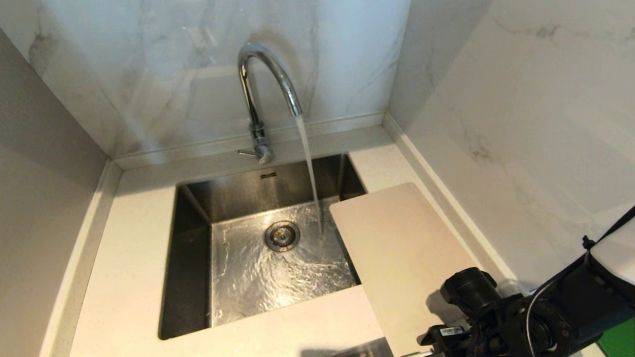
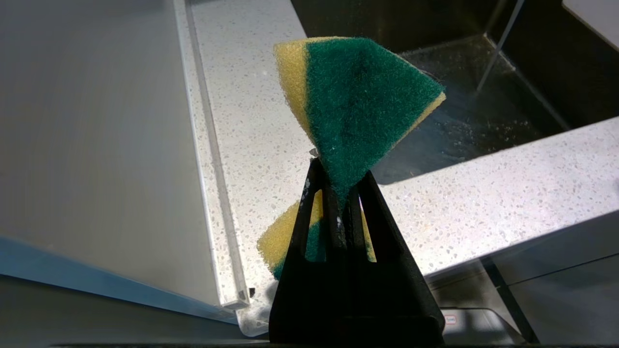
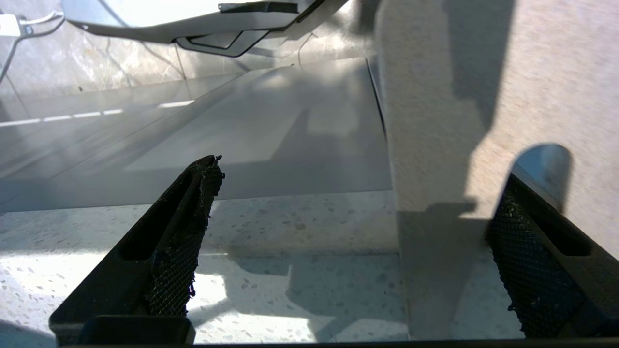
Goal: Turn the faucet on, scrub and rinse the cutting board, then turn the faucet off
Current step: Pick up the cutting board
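Speckled pale counter in a marble corner, water running into the steel sink.

Nearest, right of the sink, the right gripper hangs with fingers spread wide around the cutting board's near end, one finger already at the handle cutout, not yet closed. The board lies on the counter, its far corner overhanging the sink. It looks thin, stiff, light, probably slick once wet; that near edge seems the best hold. The left gripper, near the sink's left side, pinches a green-and-yellow sponge. Farthest, behind the sink, the faucet pours.
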